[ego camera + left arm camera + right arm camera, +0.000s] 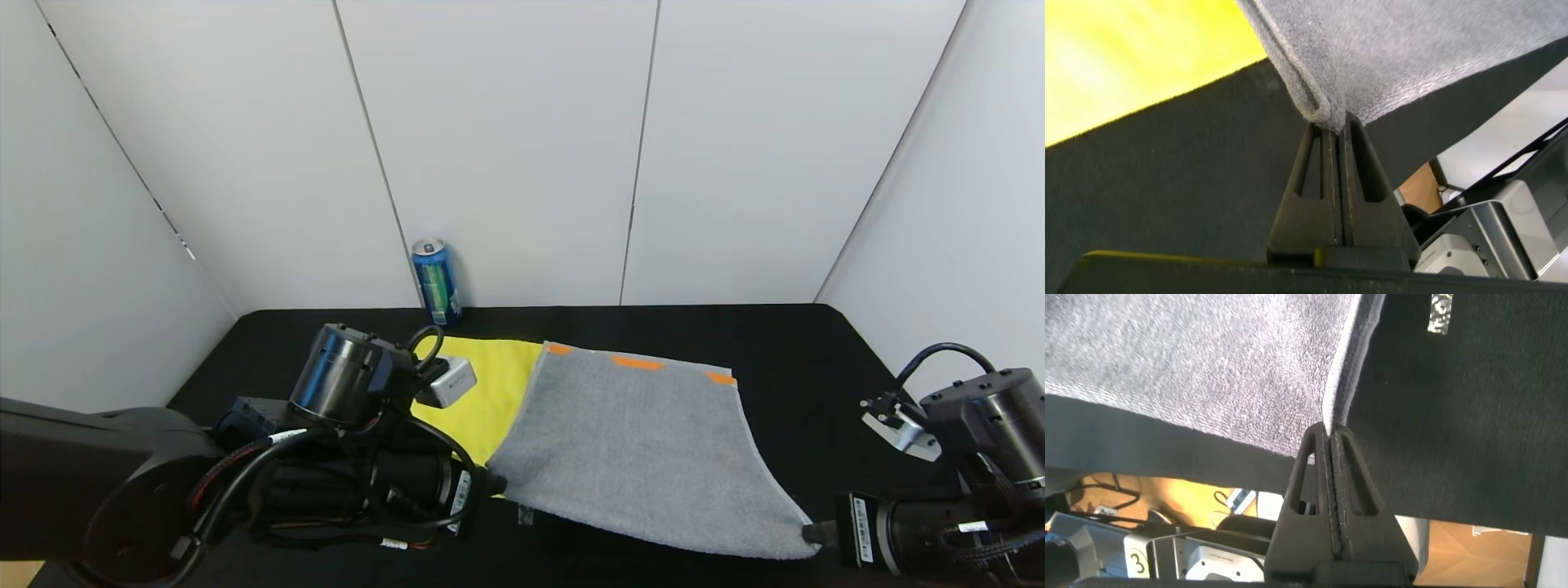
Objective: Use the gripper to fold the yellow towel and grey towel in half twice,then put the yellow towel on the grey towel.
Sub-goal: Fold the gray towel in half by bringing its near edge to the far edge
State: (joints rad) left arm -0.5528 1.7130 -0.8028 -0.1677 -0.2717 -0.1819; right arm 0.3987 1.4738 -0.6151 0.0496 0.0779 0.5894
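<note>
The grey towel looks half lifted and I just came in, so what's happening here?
The robot is working on the grey towel with both arms. The left pincer is shut on its near left corner and the right pincer is shut on its near right corner, holding the near edge off the black table. The far edge with orange patches lies flat. The yellow towel lies unfolded, partly beneath the grey one.

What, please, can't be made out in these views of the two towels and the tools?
- Yellow towel: head view, largely hidden by the grey towel and left arm.
- Left tool: head view, behind its arm.
- Can: label too small.
</note>
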